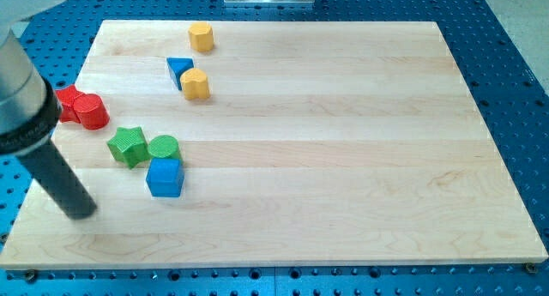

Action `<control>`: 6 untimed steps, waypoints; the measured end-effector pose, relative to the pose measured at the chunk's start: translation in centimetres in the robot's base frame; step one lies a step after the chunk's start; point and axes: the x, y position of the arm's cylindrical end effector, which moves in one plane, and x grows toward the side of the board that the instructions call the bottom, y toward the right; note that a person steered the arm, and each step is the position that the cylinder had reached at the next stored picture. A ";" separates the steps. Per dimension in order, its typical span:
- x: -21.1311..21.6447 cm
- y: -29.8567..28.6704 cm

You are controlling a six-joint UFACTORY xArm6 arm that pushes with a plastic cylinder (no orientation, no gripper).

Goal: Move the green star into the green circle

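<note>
Down at seven o'clock, my tip sits off the green star, green circle touching its far side; no gripper here.

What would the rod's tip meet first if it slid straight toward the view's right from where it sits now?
Probably nothing: my tip sits below the blue cube, so a level slide looks free across the bare board. The cube would be closest, then the green star and green circle above it, though depth is uncertain.
</note>
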 end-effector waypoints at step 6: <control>-7.3 0.9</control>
